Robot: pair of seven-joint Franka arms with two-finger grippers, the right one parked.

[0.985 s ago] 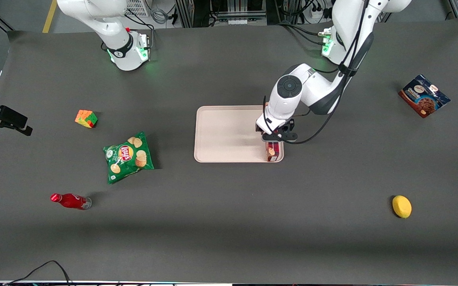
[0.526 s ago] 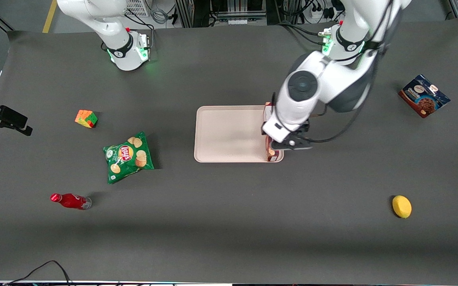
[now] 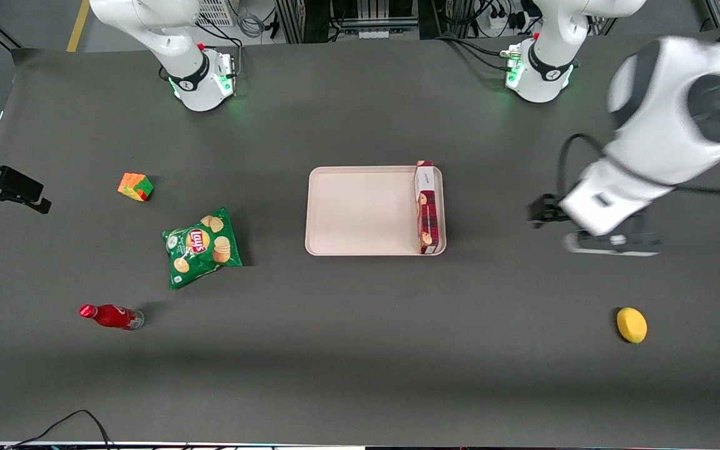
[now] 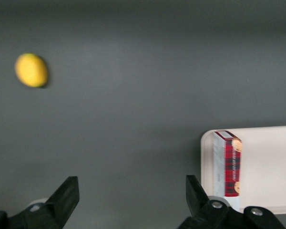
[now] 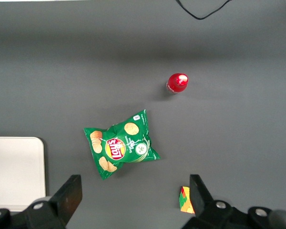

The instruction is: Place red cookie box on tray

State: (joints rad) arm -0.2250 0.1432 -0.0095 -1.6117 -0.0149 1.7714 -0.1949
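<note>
Plainly the placing step is over and the arm is pulling clear: judged from how things lie, the task looks done, and the next move calls for little beyond carrying the arm to a rest pose without sweeping anything on the table (image 3: pixel 360 375).

The tray (image 3: pixel 360 212) sits mid-table, and the red cookie box (image 3: pixel 429 209) lies inside it, flat along the short edge nearest the working arm's end, its white end at the tray corner farther from the front camera and its other end reaching the nearer corner. The wrist view shows the same box (image 4: pixel 231 164) tucked against that rim of the tray (image 4: pixel 271 171).

The gripper (image 3: pixel 607 240) hangs above bare table toward the working arm's end, well apart from the tray, its fingers (image 4: pixel 66 195) spread wide with nothing between them. A yellow lemon (image 3: pixel 632 325) lies nearer the front edge, apart from the gripper.

Against half a second ago, the arm has left the tray's short edge, where it covered much of the box, and swung far out sideways; the box is now fully uncovered and has not shifted.
</note>
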